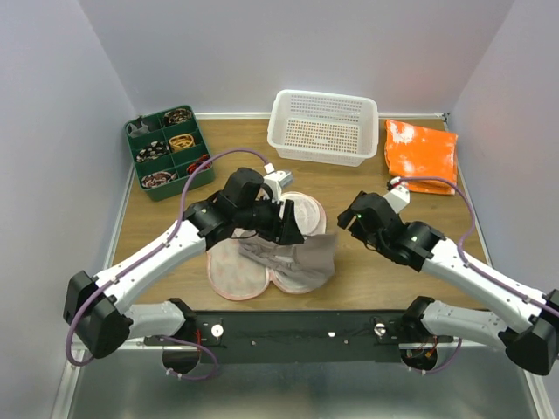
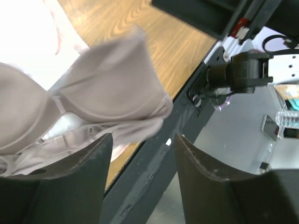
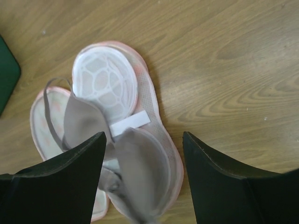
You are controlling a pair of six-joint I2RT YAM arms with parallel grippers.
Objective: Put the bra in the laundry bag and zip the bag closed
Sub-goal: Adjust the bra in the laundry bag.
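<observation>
The pale pink laundry bag (image 1: 234,278) lies open on the wooden table, its two halves spread flat. The taupe bra (image 1: 310,253) lies partly raised across its right side, one cup in the near half, and it looks blurred. In the right wrist view the bra (image 3: 140,172) rests partly in the bag (image 3: 156,105), beside a white mesh dome. My left gripper (image 1: 293,229) hovers just over the bra (image 2: 112,79). This left gripper (image 2: 144,136) is open and nothing sits between its fingers. My right gripper (image 1: 349,218) hangs to the right of the bag. That right gripper (image 3: 144,134) is open and empty.
A green divider tray (image 1: 166,150) of small items stands at the back left. A white perforated basket (image 1: 323,127) is at the back centre, with an orange-and-white folded cloth (image 1: 421,155) to its right. The black base rail (image 1: 297,325) runs along the near edge.
</observation>
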